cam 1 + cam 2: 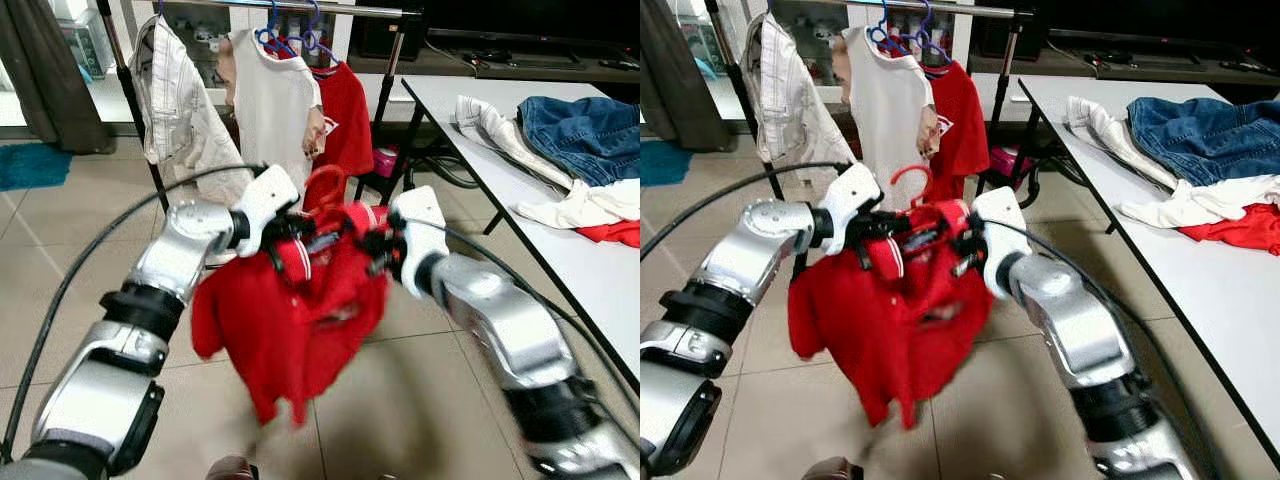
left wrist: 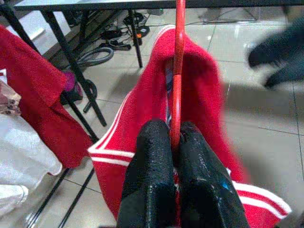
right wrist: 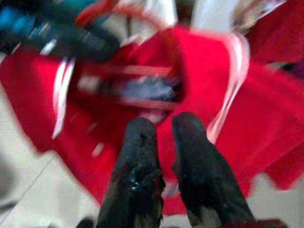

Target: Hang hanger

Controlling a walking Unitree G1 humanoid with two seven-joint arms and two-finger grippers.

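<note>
A red shirt hangs on a red hanger that I hold up in front of me, above the tiled floor. My left gripper is shut on the hanger's thin red bar, just below the hook. My right gripper sits at the shirt's other shoulder. Its two black fingers stand a little apart, just short of the red cloth, and the picture there is blurred. The clothes rail stands beyond the shirt, with blue hangers on it.
On the rail hang a beige garment, a white shirt and another red shirt. A white table on my right carries jeans and other loose clothes. Cables lie under the table.
</note>
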